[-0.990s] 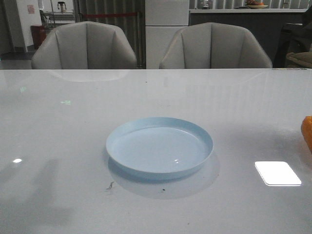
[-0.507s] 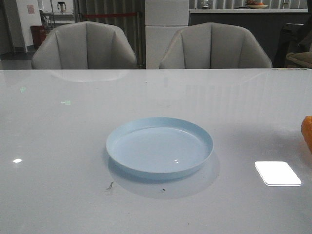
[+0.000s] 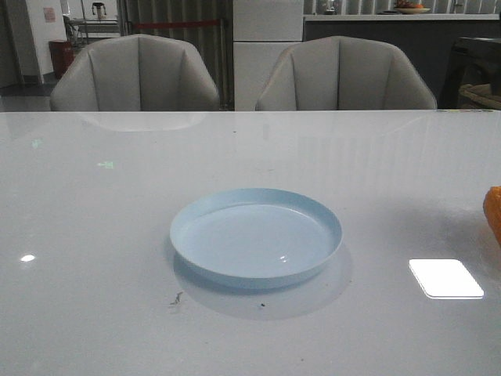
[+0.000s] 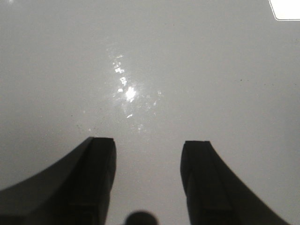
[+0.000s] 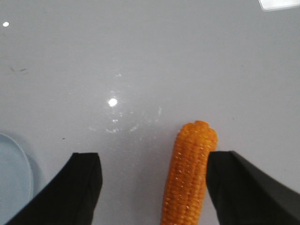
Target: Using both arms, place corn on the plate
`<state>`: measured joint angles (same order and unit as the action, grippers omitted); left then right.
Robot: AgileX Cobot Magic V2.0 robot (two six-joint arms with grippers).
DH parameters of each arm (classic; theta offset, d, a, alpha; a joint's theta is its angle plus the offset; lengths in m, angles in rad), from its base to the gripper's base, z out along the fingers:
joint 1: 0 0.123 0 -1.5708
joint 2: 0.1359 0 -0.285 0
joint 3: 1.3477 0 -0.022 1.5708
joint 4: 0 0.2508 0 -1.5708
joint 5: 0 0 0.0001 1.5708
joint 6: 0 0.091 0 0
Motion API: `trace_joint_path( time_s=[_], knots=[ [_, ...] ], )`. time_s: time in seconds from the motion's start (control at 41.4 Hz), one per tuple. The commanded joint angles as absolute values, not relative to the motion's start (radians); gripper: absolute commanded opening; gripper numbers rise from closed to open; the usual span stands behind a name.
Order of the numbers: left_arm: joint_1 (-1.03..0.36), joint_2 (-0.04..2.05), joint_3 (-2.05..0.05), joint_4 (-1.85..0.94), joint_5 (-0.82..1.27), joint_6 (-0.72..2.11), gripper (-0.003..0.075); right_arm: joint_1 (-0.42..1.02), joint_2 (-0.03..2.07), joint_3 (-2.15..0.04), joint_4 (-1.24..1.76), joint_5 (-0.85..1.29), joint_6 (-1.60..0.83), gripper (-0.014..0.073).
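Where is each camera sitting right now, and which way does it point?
Front: faces forward over the table at the plate; corn at right edge; no arm visible.
Left wrist: looks down at bare table past the open left gripper.
Right wrist: looks down past the open right gripper, corn between the jaws.
Shared: front and right wrist both show corn and plate.

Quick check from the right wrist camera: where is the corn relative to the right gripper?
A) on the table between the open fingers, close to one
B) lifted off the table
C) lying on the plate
A: the corn lies on the table inside the open right gripper, close to one finger.
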<state>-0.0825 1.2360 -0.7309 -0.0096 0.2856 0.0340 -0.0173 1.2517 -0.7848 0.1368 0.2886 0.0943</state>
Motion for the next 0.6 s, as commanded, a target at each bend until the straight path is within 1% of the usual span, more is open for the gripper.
trace_joint_path(
  time_s=[0.0, 0.193, 0.41, 0.579],
  knots=[
    [-0.082, 1.206, -0.758, -0.024, 0.2, 0.023, 0.0382, -0.072, 1.265, -0.883, 0.149, 0.342, 0.103, 0.0561],
    [-0.082, 1.206, -0.758, -0.025, 0.199, 0.023, 0.0382, -0.091, 1.394, -1.033, 0.099, 0.511, 0.102, 0.0561],
    [-0.082, 1.206, -0.758, -0.025, 0.203, 0.023, 0.0382, -0.091, 1.621, -1.214, 0.099, 0.735, 0.102, 0.0561],
    [-0.082, 1.206, -0.758, -0.025, 0.203, 0.023, 0.0382, -0.091, 1.747, -1.31, 0.099, 0.831, 0.103, 0.0561]
  ],
)
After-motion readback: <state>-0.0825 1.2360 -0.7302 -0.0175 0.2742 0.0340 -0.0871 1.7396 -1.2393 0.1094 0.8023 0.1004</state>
